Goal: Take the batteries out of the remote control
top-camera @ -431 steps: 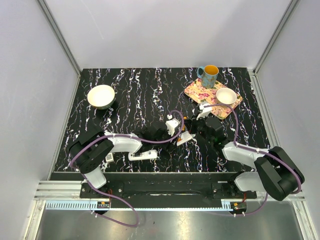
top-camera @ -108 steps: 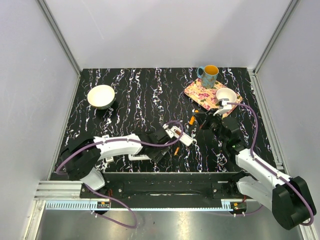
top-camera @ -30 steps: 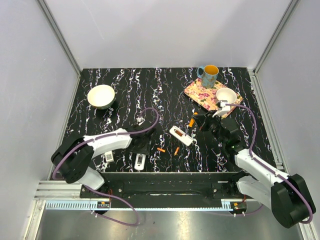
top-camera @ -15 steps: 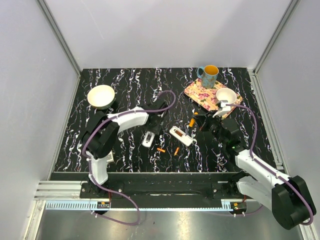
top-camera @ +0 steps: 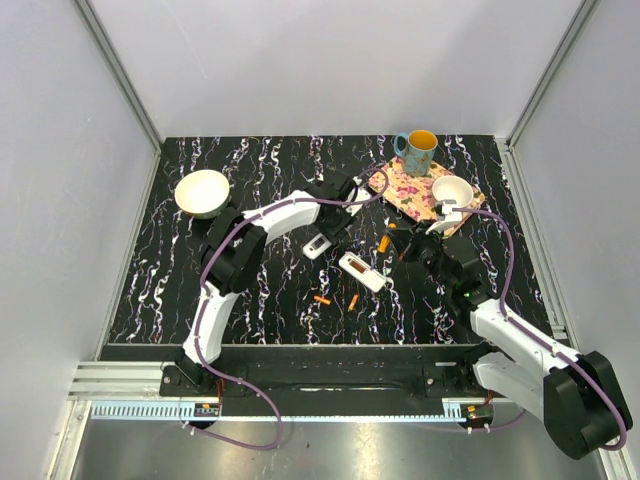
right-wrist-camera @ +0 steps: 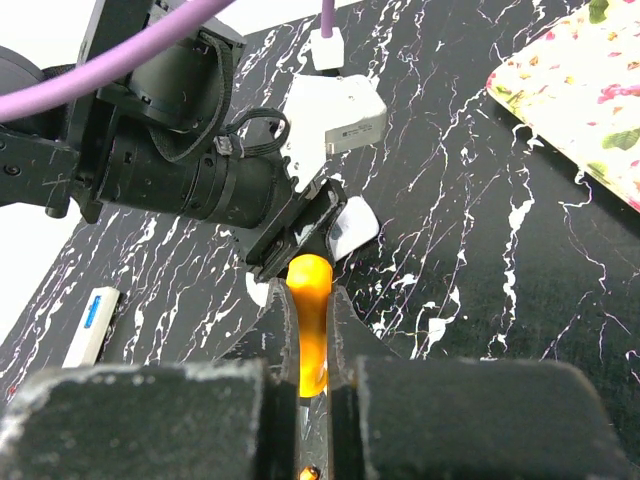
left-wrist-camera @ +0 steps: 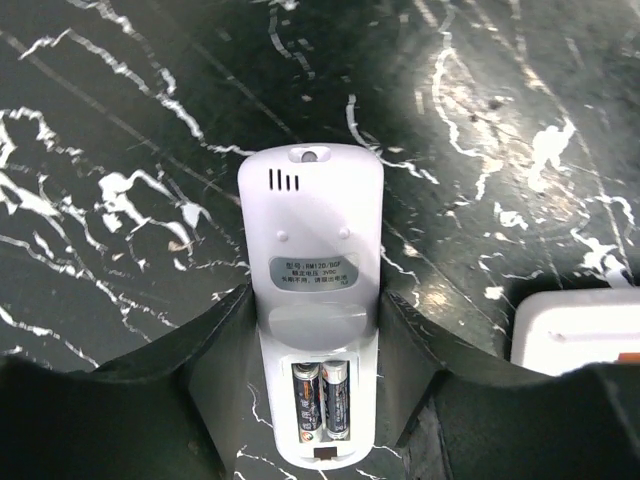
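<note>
Left gripper (left-wrist-camera: 316, 322) jaws pinch white remote (left-wrist-camera: 312, 235), 2 batteries (left-wrist-camera: 321, 400) seated, left of floral mat (top-camera: 396, 186). Right gripper (right-wrist-camera: 309, 302) jaws pinch orange screwdriver (right-wrist-camera: 310, 278), near side of mat.

Two white remote controls show near the middle of the top view: the upper remote (top-camera: 318, 243) and the lower remote (top-camera: 362, 271). There are two loose orange batteries (top-camera: 321, 299) (top-camera: 352, 302) below centre and an orange screwdriver (top-camera: 384, 243) right of centre. Two black-and-silver batteries (left-wrist-camera: 307, 400) (left-wrist-camera: 335, 398) sit in the upper remote's bay. There are two white bowls, a large bowl (top-camera: 202, 192) at upper left and a small bowl (top-camera: 452, 190) at upper right. Also at upper right are one mug (top-camera: 418, 152) and one floral mat (top-camera: 400, 185).
</note>
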